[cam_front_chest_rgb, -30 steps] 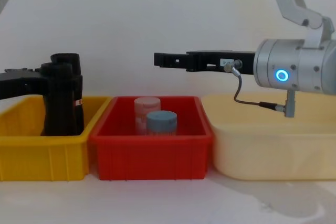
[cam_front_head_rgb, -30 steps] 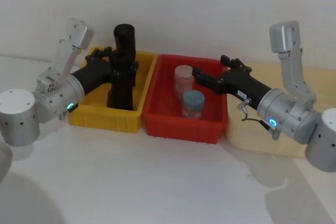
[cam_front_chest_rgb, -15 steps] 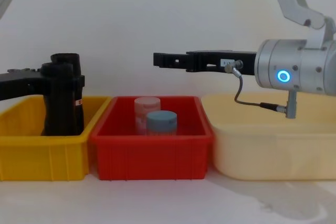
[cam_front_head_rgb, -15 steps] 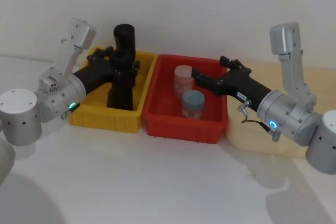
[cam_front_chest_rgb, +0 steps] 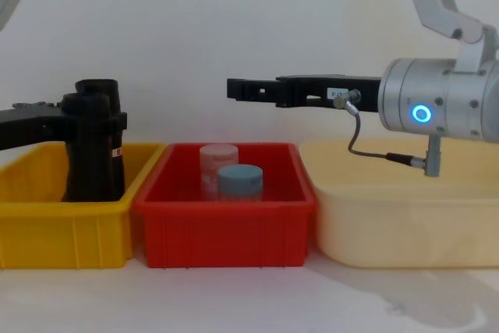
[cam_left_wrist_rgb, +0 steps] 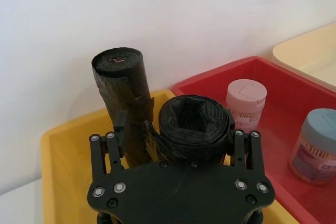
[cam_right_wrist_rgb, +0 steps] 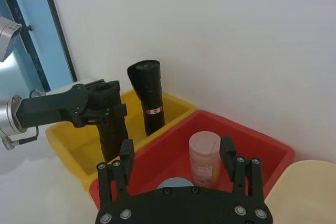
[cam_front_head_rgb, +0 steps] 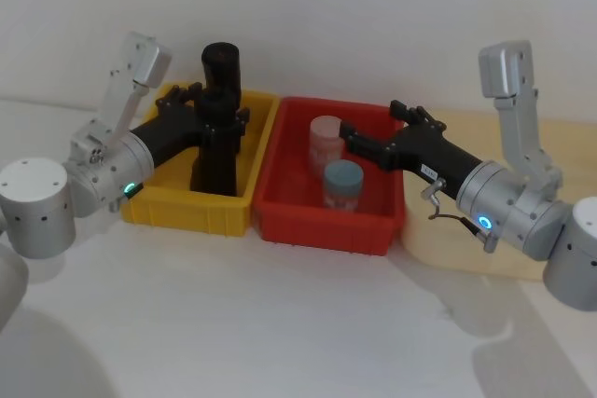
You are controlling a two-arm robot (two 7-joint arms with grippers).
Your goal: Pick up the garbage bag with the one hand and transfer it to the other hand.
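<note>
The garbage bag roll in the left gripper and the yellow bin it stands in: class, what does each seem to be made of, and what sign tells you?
The garbage bag: thin black plastic film, glossy, judging by its crinkled, shiny, tightly wound layers. The left gripper has its fingers on either side of it. The yellow bin: probably rigid moulded plastic, with smooth, evenly coloured walls and a slight sheen.

Head view looks down, chest view level from the side; both share the red bin [cam_front_head_rgb: 328,216].
</note>
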